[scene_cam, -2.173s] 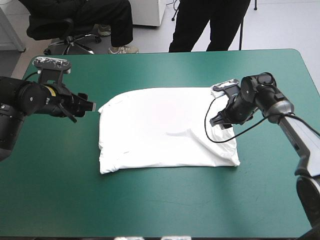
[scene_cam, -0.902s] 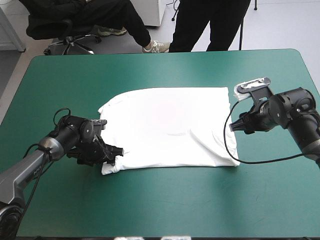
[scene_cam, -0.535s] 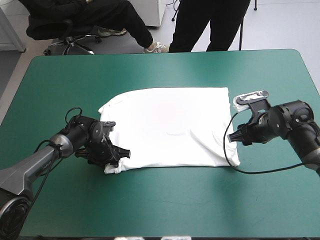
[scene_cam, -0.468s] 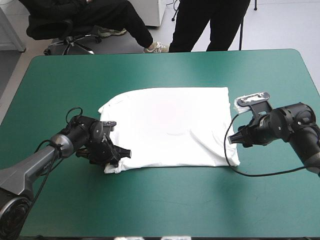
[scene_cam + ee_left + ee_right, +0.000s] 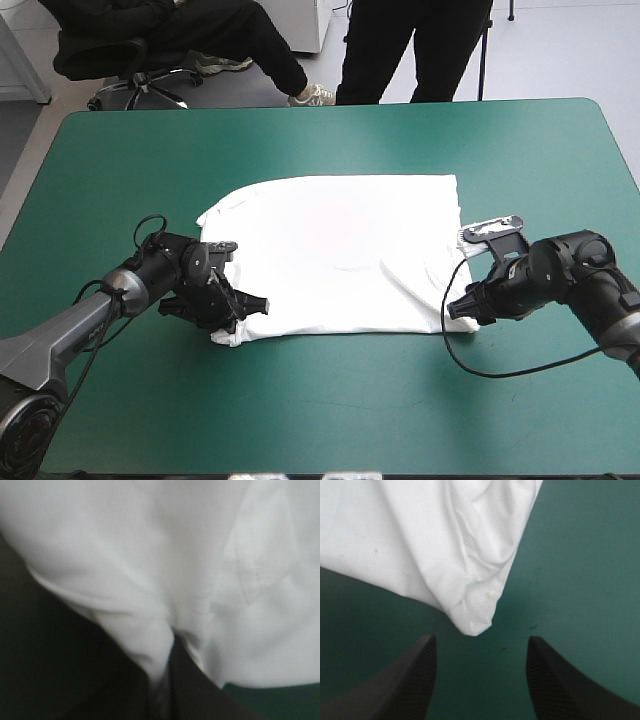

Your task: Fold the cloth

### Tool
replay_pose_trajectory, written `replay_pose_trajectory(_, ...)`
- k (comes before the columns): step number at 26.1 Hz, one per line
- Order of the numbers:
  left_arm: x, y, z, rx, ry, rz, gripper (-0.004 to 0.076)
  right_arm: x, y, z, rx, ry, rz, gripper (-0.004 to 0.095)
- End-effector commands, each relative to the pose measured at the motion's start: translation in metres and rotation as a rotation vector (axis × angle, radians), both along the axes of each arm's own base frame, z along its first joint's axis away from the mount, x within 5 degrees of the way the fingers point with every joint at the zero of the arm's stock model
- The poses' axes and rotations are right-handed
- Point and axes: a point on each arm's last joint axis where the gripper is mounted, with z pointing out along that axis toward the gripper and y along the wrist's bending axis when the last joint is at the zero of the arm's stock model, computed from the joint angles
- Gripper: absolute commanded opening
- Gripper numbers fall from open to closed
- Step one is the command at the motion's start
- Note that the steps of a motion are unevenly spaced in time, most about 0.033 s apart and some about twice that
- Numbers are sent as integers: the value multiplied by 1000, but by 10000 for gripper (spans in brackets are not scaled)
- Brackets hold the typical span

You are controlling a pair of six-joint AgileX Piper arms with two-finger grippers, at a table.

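Note:
The white T-shirt lies spread flat in the middle of the teal-green table. My left gripper is at its near-left corner. In the left wrist view the black fingers meet and pinch a bunched fold of the T-shirt, so the left gripper is shut on it. My right gripper hovers low at the near-right corner. In the right wrist view the right gripper stands open, and the corner tip of the T-shirt lies just ahead of the gap, touching neither finger.
Bare teal-green cover runs wide between the T-shirt and the table's front edge, and on both sides behind the arms. Nothing else lies on the table.
The left gripper has shut on the T-shirt's near-left corner, which it only straddled just before. The right arm has moved toward the front edge, to the near-right corner, still open.

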Motion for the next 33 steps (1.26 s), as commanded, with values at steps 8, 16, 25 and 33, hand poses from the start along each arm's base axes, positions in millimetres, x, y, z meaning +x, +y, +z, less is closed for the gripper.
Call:
replay_pose_trajectory(8,5,0,5,6,-63,-15,-17,23,10,-39,10,86,10,568)
replay_pose_trajectory(16,4,0,5,14,-57,-32,-17,33,13,-64,8,112,-3,594)
replay_pose_trajectory(25,4,0,5,12,-61,-32,-17,20,9,-87,0,147,-13,243)
replay_pose_trajectory(33,4,3,15,48,-54,-61,-17,22,13,-67,47,155,-23,-18)
